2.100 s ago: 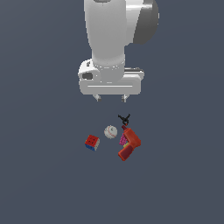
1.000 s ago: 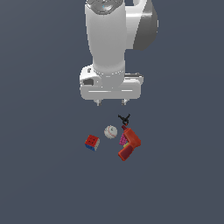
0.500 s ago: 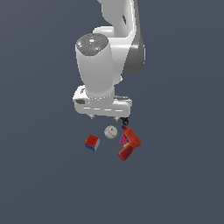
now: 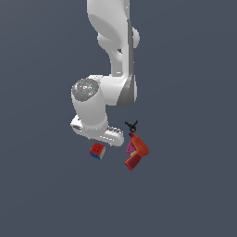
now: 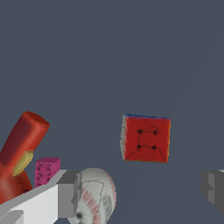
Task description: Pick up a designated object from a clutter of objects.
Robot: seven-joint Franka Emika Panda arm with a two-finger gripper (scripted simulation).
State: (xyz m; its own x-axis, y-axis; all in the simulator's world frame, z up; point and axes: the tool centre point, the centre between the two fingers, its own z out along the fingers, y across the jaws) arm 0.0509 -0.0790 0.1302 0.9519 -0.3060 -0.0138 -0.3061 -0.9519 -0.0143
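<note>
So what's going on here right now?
The white Panda arm's gripper is open and empty, low over the clutter. The red-faced puzzle cube lies untouched on the dark floor, apart from the white baseball, pink studded brick and orange-red toy drill. Nothing is grasped yet.

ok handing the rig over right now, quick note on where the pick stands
Gripper: open, empty, above the clutter.
Puzzle cube: on the floor, red face up, apart from the rest, untouched.
Baseball: beside one finger in the wrist view, hidden in the exterior view.
Drill, pink piece, black clamp: clustered on the exterior view's right.
Done: approach.
Left: centre on the cube, descend, grasp, lift.
</note>
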